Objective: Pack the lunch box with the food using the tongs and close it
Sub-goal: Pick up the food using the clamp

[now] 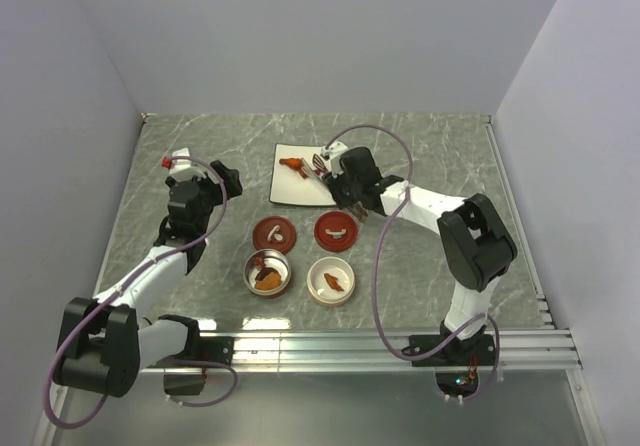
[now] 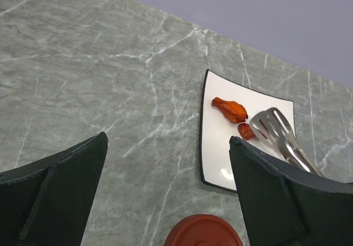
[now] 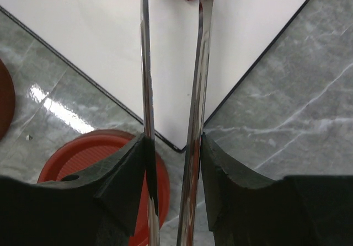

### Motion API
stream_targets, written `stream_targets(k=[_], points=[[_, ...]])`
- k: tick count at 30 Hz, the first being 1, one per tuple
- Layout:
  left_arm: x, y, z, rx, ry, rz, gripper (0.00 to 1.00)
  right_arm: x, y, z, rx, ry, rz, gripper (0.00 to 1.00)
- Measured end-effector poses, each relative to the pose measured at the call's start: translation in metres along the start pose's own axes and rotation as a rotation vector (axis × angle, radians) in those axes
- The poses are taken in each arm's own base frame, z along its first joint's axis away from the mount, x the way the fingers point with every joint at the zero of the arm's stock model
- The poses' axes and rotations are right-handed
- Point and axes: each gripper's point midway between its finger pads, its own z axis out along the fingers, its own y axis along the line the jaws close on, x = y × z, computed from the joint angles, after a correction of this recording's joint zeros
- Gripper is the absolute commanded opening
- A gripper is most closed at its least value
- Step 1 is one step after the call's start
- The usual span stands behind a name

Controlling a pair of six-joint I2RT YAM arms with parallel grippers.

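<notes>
Now | left tin (image 1: 249, 271): orange-brown food (image 1: 267, 278) | right tin (image 1: 311, 278): one red morsel (image 1: 335, 283)

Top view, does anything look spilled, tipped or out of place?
Nothing stands out: the white square plate, two red round lids and two round bowls sit flat on the grey marble table, with no orange-red food spilled outside them.

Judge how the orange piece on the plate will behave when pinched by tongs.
Probably light: the orange piece is small against the white plate. Its glossy, tapered shape may slip from the smooth metal tongs. Nudged, it could slide on the slick plate.
</notes>
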Motion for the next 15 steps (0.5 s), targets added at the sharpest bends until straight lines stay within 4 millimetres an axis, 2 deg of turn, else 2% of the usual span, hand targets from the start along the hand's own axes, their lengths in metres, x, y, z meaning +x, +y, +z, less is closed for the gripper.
stream_targets(k=[7,15], points=[[-0.004,-0.001,-0.005,0.007,-0.016,-0.003,0.99,0.009,0.011,-0.013,-0.015,0.014,0.008,0.49],[-0.003,0.0,-0.005,0.006,-0.013,-0.003,1.0,-0.005,0.025,-0.036,-0.051,-0.035,-0.008,0.5]])
